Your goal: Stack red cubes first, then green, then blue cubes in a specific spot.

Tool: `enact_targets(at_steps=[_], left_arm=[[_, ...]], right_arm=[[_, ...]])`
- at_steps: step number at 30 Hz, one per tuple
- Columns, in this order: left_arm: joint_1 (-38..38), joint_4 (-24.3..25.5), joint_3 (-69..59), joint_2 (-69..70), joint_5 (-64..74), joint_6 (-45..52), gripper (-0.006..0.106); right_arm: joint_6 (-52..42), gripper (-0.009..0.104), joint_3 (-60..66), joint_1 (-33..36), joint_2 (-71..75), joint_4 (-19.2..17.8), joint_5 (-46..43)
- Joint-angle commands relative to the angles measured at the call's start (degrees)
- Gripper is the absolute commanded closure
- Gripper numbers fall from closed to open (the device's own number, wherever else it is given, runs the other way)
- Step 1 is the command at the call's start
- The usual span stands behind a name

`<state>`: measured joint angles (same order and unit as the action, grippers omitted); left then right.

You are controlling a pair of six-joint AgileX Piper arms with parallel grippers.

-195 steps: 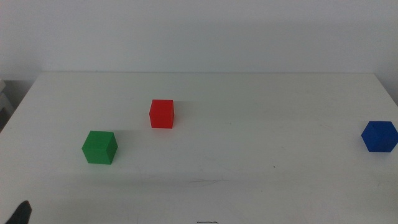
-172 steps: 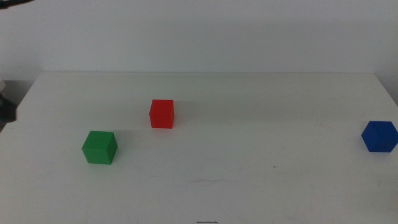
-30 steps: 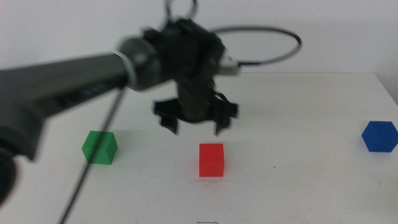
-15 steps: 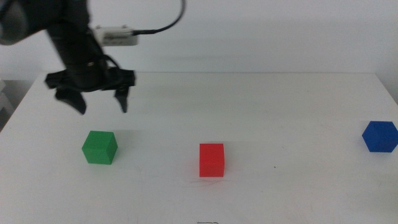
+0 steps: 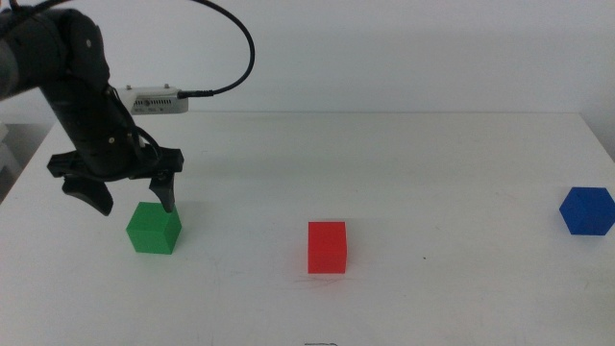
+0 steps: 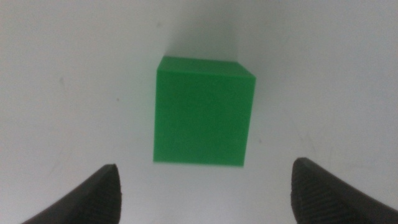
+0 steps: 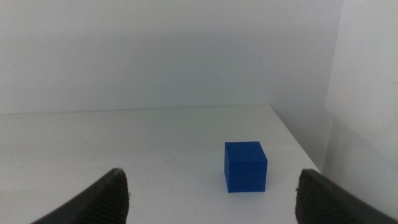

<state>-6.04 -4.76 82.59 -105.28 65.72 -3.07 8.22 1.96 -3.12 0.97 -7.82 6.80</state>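
One step: drop left gripper point(image 5: 130, 199) — jaws spread wide — straight over green cube point(image 5: 154, 228), centre, then close.

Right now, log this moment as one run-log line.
left gripper: open, above green cube | red cube: table centre | right gripper: open, facing blue cube

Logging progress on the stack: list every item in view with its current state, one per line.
red cube: on the table, alone, nothing stacked on it.
green cube: on the table, not gripped.
blue cube: on the table near the right edge, untouched.
left gripper: open, over the green cube.
right gripper: open, facing the blue cube.
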Motion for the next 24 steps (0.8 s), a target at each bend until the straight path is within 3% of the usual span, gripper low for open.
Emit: enact_targets(at_steps=[1,18,21,24], left_arm=[[-0.03,-0.37,-0.16,3.35,-3.75,0.05,0.007],[-0.09,-4.02,-1.67,-6.33,-10.81,5.3,0.015],[-0.09,-4.73,-1.55,-6.94,-10.87,5.35,0.03],[-0.09,-4.72,-1.35,-6.53,-10.72,4.45,0.056]], right_arm=[[-0.53,0.001,-1.36,0.01,0.88,-0.69,-4.39],[-0.53,0.001,-1.36,0.01,0.88,-0.69,-4.39],[-0.53,0.001,-1.36,0.01,0.88,-0.69,-4.39],[-0.53,0.001,-1.36,0.01,0.88,-0.69,-4.39]])
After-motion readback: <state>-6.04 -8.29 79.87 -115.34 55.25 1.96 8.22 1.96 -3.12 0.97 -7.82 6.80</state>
